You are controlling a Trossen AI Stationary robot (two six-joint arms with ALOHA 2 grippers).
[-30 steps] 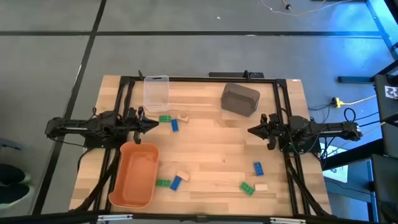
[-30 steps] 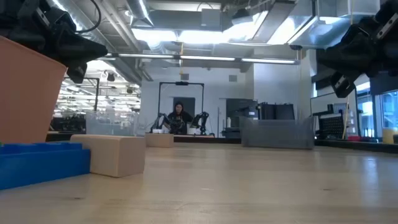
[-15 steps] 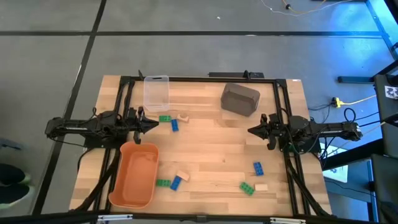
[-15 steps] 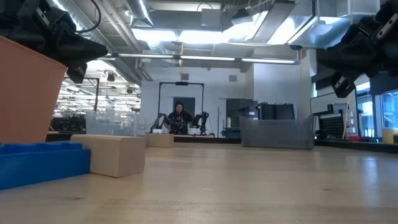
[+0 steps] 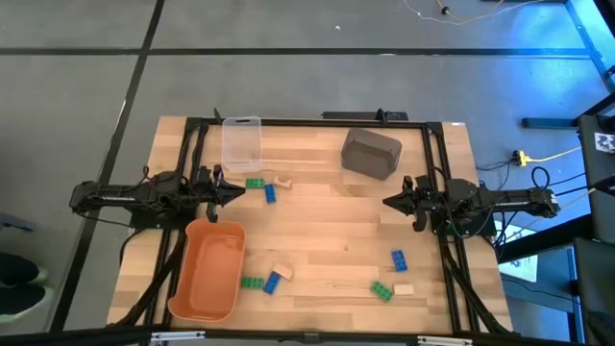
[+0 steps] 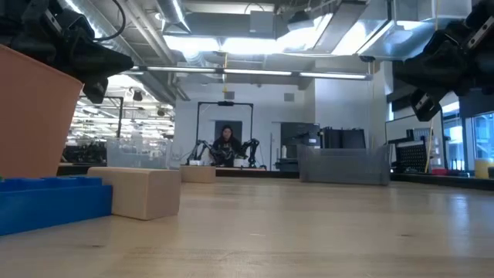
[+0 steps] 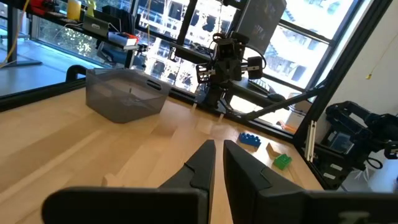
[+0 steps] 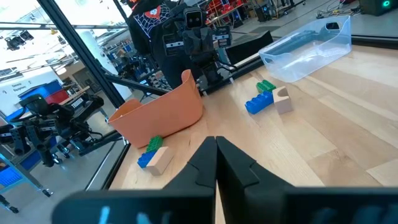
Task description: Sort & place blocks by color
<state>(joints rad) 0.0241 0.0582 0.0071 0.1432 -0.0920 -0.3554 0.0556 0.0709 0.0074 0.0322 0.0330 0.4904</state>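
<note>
Both hands, left hand (image 5: 236, 193) and right hand (image 5: 388, 202), hover closed, facing inward.

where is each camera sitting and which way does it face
High view: above the table, looking straight down; both arms, left gripper, right gripper.
Low view: at table-top height, facing the room; blue brick and tan block up close.
Left wrist view: looks across past its own shut fingers at the dark grey bin.
Right wrist view: looks past its own shut fingers at the orange tub.
Shared: each wrist view shows the opposite arm.
</note>
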